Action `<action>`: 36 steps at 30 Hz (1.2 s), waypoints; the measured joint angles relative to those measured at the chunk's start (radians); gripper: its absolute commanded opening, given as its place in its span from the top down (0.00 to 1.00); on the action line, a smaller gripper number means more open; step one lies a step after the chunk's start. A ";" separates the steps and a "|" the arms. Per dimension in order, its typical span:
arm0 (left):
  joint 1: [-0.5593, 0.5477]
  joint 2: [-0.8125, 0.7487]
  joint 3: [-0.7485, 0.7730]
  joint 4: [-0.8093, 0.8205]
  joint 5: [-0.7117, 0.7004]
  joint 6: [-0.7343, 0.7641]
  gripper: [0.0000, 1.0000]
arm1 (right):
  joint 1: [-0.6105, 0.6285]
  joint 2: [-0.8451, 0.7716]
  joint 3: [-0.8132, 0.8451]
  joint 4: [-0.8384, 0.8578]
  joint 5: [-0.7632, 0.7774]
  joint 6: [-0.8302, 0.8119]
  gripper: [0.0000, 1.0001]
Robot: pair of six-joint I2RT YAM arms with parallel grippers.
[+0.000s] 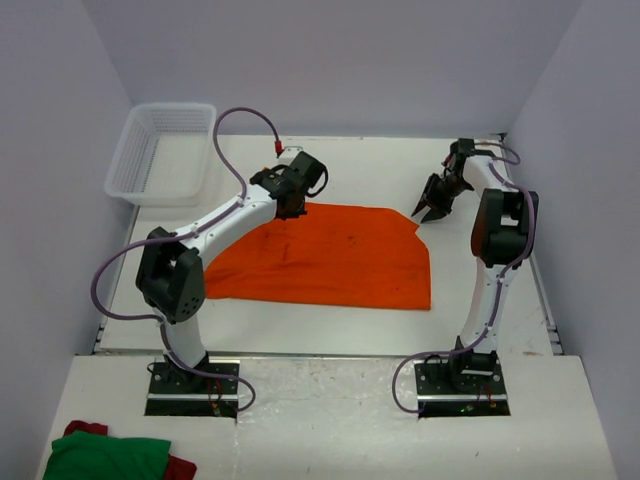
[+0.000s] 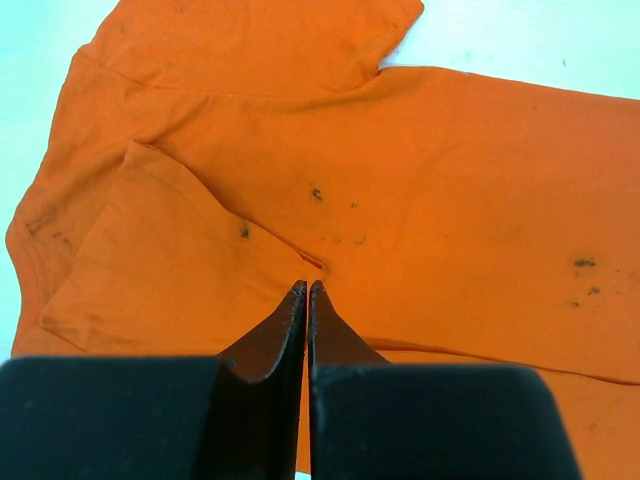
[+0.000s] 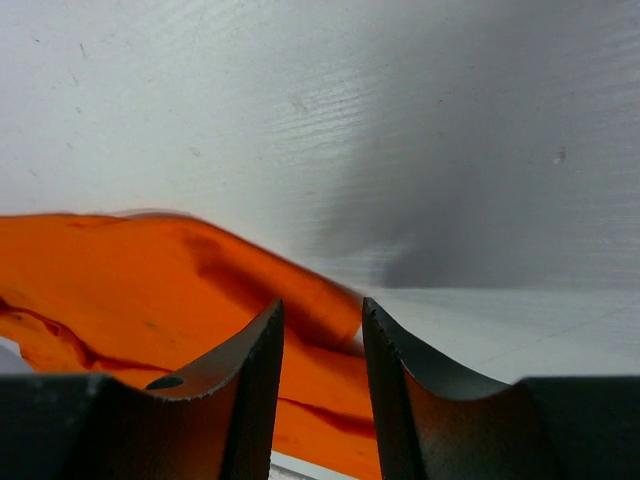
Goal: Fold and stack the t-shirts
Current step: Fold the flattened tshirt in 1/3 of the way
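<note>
One orange t-shirt (image 1: 330,255) lies spread on the white table, partly folded, with a sleeve flap (image 2: 160,270) turned over onto the body. My left gripper (image 1: 295,205) hovers over the shirt's far left edge. In the left wrist view its fingers (image 2: 308,287) are pressed together, and I see no cloth pinched between them. My right gripper (image 1: 432,210) sits just off the shirt's far right corner, low over the table. Its jaws (image 3: 322,305) stand apart with nothing between them, and the shirt's raised edge (image 3: 130,290) lies just beyond the tips.
A white mesh basket (image 1: 160,150) stands at the back left corner. A green and red heap of cloth (image 1: 105,455) lies on the near ledge at the left, beside the left arm's base. Grey walls close in the table on three sides.
</note>
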 measured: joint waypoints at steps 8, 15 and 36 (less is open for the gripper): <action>0.000 -0.023 0.000 0.023 0.050 0.031 0.92 | 0.000 0.018 0.015 -0.027 -0.020 0.000 0.61; 0.000 0.010 0.035 0.069 0.196 0.080 0.73 | 0.000 0.015 0.004 -0.041 -0.012 0.002 0.61; -0.167 0.449 0.427 0.284 0.473 0.235 1.00 | 0.000 -0.523 -0.310 0.244 0.103 0.040 1.00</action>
